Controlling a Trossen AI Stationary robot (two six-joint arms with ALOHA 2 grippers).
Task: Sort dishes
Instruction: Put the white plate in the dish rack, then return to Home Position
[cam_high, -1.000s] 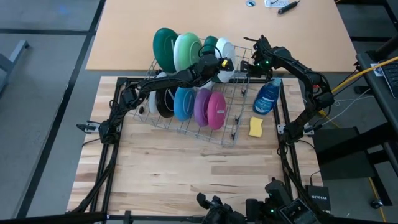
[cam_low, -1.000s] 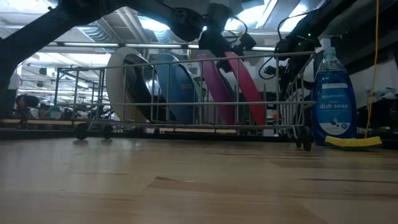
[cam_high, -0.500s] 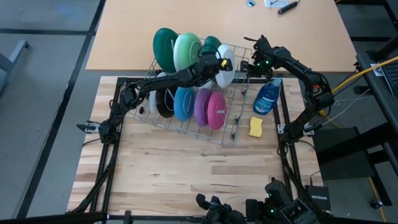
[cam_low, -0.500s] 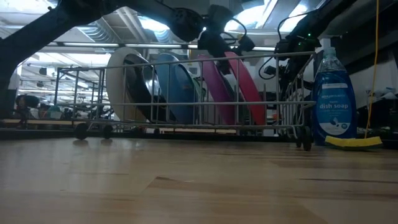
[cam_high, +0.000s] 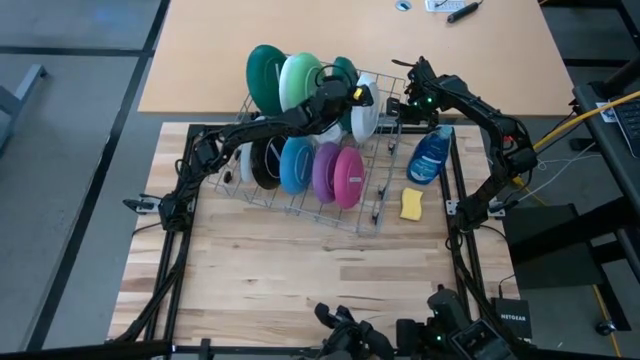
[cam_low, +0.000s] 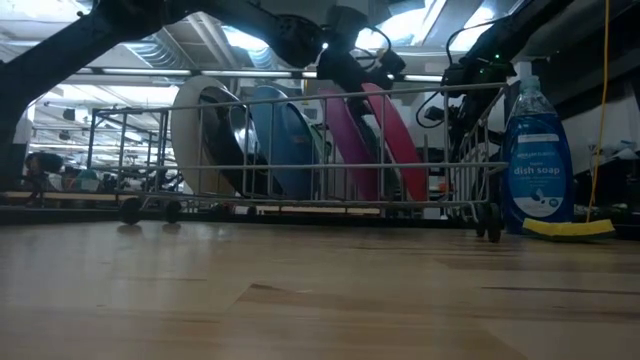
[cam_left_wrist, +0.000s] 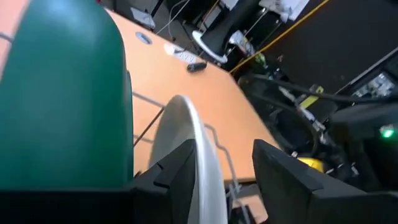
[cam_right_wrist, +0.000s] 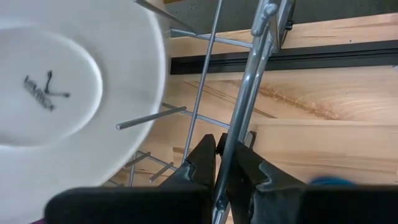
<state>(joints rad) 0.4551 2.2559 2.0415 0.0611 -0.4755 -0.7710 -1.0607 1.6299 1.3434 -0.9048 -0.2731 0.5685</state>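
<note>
The left gripper (cam_high: 356, 96) sits at upper centre of the high view, over the back row of the dish rack (cam_high: 375, 205), with its two fingers spread apart and straddling the rim of the white plate (cam_left_wrist: 193, 149); the wrist view shows that rim in the gap, and contact cannot be confirmed. The white plate stands on edge beside a dark green plate (cam_left_wrist: 65, 93) and a light green plate (cam_high: 300, 82). The right gripper (cam_right_wrist: 225, 163) is clamped on a wire of the rack's right end, just above the blue soap bottle (cam_high: 430, 155) (apparently bracing the rack). The step in hand appears to be releasing the white plate in its slot. The next move likely calls for the fingers to move clear of the rim, leaving the white plate in the rack.
</note>
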